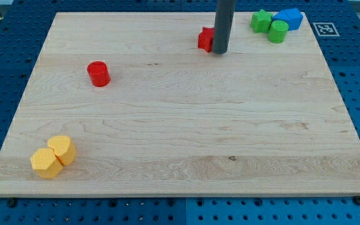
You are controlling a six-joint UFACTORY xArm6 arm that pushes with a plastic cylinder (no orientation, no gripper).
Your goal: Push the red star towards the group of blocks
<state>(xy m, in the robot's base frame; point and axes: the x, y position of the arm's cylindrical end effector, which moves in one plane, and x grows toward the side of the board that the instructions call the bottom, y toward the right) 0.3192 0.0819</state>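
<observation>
The red star [205, 39] lies near the view's top, a little right of centre, partly hidden by my rod. My tip [220, 52] rests on the board touching the star's right side. A group of blocks sits at the view's top right: a green star [260, 21], a green cylinder [278, 31] and two blue blocks [289, 18], close together. The red star is well left of that group.
A red cylinder [97, 73] stands at the view's left, upper half. Two yellow blocks [62, 149] [45, 163] touch each other at the bottom left. The wooden board [180, 125] lies on a blue pegboard; a marker tag [325, 28] is beyond the top right corner.
</observation>
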